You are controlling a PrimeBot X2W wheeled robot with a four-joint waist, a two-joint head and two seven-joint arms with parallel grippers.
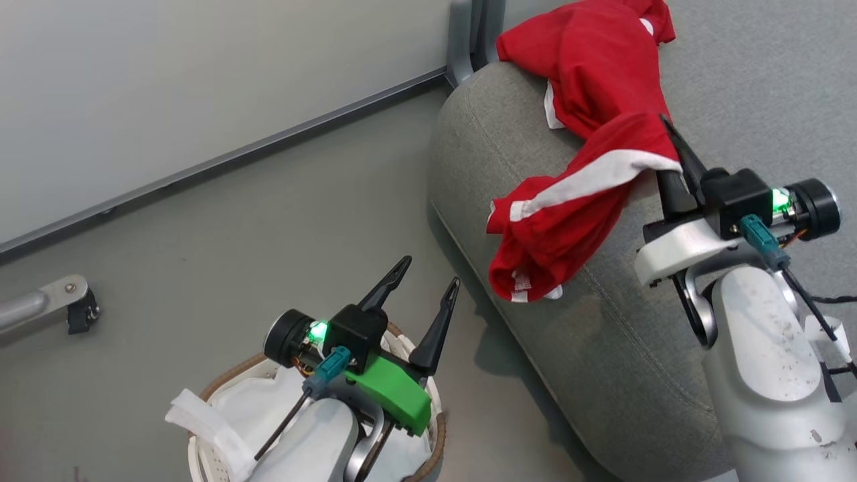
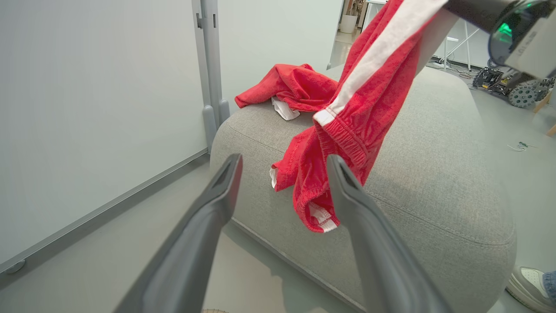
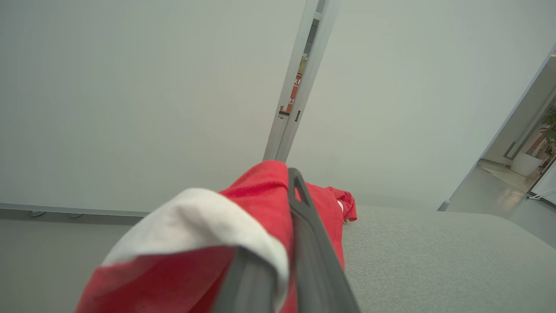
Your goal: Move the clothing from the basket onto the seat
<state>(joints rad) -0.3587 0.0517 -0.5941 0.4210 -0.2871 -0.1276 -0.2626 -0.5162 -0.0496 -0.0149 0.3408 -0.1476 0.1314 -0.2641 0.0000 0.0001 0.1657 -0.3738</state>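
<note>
Placement is in hand: one red garment (image 1: 589, 60) is laid on the seat (image 1: 602, 335), while the striped garment (image 1: 569, 207) is clamped in the right gripper (image 1: 667, 130) above its edge. The left gripper (image 1: 430, 270) is held spread over the basket (image 1: 227, 376). Lowering and release are called for next.

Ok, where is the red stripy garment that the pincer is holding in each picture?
Head view: the stripy garment hangs right of centre from the right pincer, over the edge of the seat.
Left wrist view: upper middle-right, hanging down before the seat.
Right wrist view: bottom centre-left, draped over the pincer's fingers.
Shared landmark: the grey seat.
</note>
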